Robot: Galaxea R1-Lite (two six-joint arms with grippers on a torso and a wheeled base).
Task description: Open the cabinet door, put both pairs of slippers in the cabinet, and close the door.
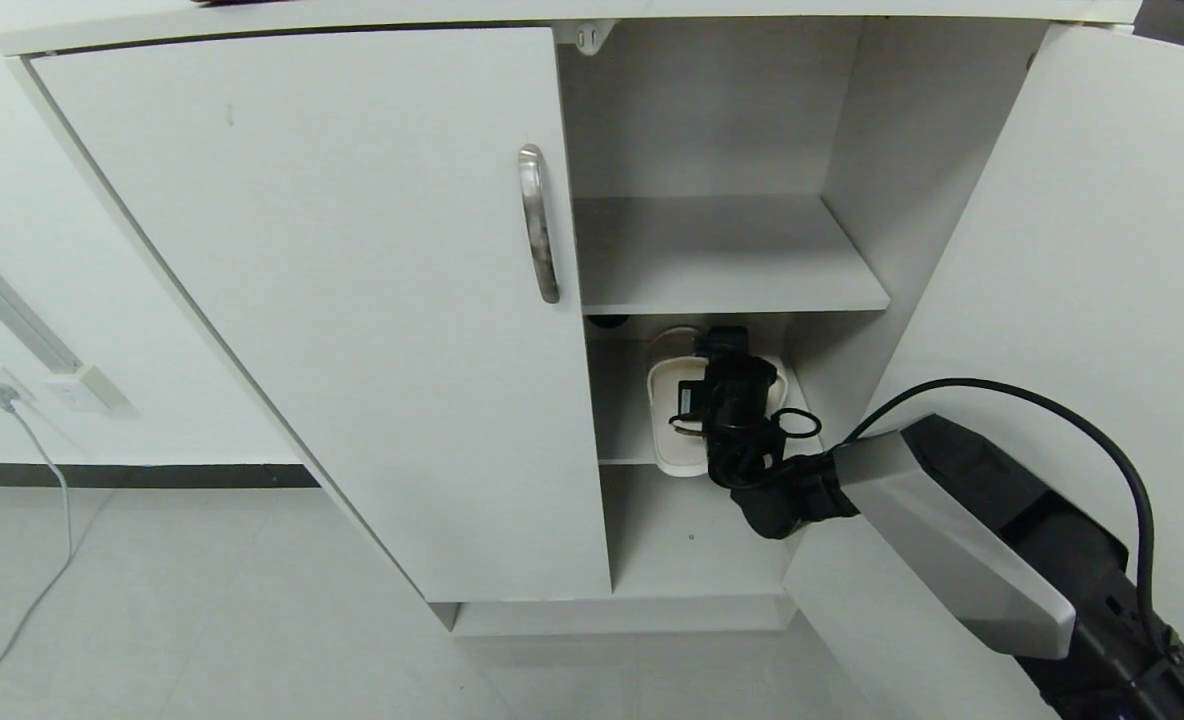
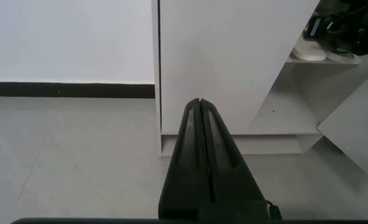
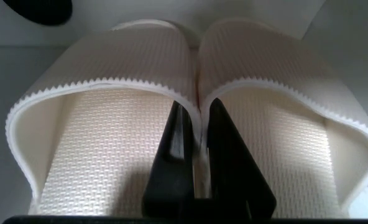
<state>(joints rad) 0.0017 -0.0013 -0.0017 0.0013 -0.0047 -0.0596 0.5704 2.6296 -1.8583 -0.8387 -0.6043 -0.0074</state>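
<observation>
Now my right gripper (image 3: 195,112) clamps the cream ribbed foam slippers (image 3: 103,149) on the lower shelf (image 1: 620,425) of the white cabinet (image 1: 712,100), upper shelf (image 1: 722,255) close above. My left gripper (image 2: 199,106), closed tight, faces the closed left door (image 1: 332,300).

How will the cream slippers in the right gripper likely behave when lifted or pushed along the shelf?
Probably light: the right gripper pinches both cream slippers by their adjoining edges alone. Likely springy, not floppy, since they hold their arched shape unsupported. The textured surface suggests they would drag rather than slide on the shelf.
</observation>
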